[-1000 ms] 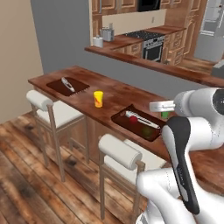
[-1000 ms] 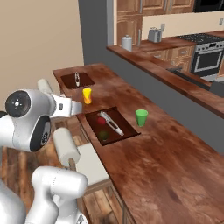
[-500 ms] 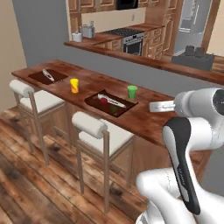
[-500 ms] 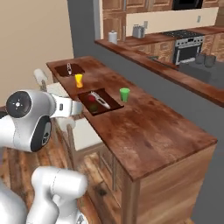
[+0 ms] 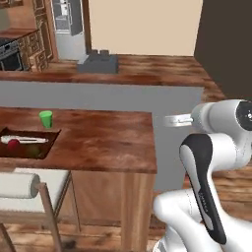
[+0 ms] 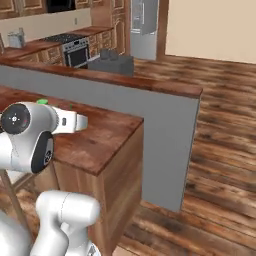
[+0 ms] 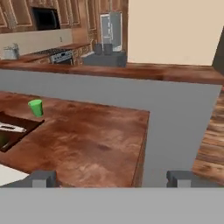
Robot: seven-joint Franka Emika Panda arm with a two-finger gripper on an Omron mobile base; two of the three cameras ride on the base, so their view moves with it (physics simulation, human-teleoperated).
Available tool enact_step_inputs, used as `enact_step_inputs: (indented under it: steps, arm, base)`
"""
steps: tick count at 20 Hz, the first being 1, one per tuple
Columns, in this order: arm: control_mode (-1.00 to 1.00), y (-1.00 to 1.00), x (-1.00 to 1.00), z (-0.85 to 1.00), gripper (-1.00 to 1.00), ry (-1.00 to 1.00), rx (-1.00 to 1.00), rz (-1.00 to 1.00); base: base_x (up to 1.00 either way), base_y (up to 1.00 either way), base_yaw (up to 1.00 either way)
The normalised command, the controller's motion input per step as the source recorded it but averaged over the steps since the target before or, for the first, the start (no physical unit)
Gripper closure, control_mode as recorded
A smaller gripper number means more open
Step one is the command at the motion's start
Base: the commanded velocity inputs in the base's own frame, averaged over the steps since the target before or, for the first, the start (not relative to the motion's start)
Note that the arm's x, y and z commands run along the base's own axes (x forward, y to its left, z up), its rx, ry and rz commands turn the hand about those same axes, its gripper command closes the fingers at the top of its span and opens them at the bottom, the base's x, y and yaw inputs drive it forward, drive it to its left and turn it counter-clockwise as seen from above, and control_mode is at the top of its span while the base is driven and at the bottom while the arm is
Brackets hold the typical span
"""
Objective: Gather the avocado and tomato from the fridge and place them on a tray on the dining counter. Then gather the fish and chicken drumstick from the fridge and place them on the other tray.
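The dining counter (image 5: pixel 103 140) runs from the left and ends near mid-frame. A dark tray (image 5: pixel 49 140) lies at its left end, holding a red tomato (image 5: pixel 14 143), a green avocado (image 5: pixel 33 150) and a pale long thing (image 5: pixel 27 140) that I cannot identify. The same tray (image 7: pixel 19 131) sits at the left edge of the hand view. My gripper (image 7: pixel 111 178) hangs open and empty in front of the counter's right part, well right of the tray. The grey fridge (image 5: pixel 66 19) stands far back in the kitchen (image 7: pixel 110 28). The chicken drumstick and the other tray are out of view.
A green cup (image 5: pixel 46 118) stands on the counter beside the tray. A white-cushioned stool (image 5: pixel 22 184) is tucked under the counter's front. Behind runs a grey half-wall with a wood top; a grey toaster (image 5: pixel 101 62) stands on the kitchen counter beyond. Open wood floor (image 6: pixel 220 150) lies to the right.
The whole scene has swung left in both base views as the base turned right; the counter's right end and open floor have come into view. My gripper stays open and empty.
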Motion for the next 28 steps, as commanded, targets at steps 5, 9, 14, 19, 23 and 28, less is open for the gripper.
enact_step_inputs:
  steps: [5,9,14,19,23,28]
  arm:
    - [1.00,0.00,0.00,0.00,-1.00,0.00,0.00,0.00]
    - [1.00,0.00,0.00,0.00,-1.00,0.00,0.00,0.00]
    - [1.00,0.00,0.00,0.00,-1.00,0.00,0.00,0.00]
    - [1.00,0.00,0.00,0.00,-1.00,0.00,0.00,0.00]
    - [1.00,0.00,0.00,0.00,-1.00,0.00,0.00,0.00]
    - [1.00,0.00,0.00,0.00,-1.00,0.00,0.00,0.00]
  base:
    - [0.00,0.00,-0.99]
    - [0.46,-0.78,-0.59]
    - [1.00,-0.96,0.17]
    - [1.00,-0.66,0.33]
    - [1.00,-0.45,0.41]
    - [1.00,-0.29,0.36]
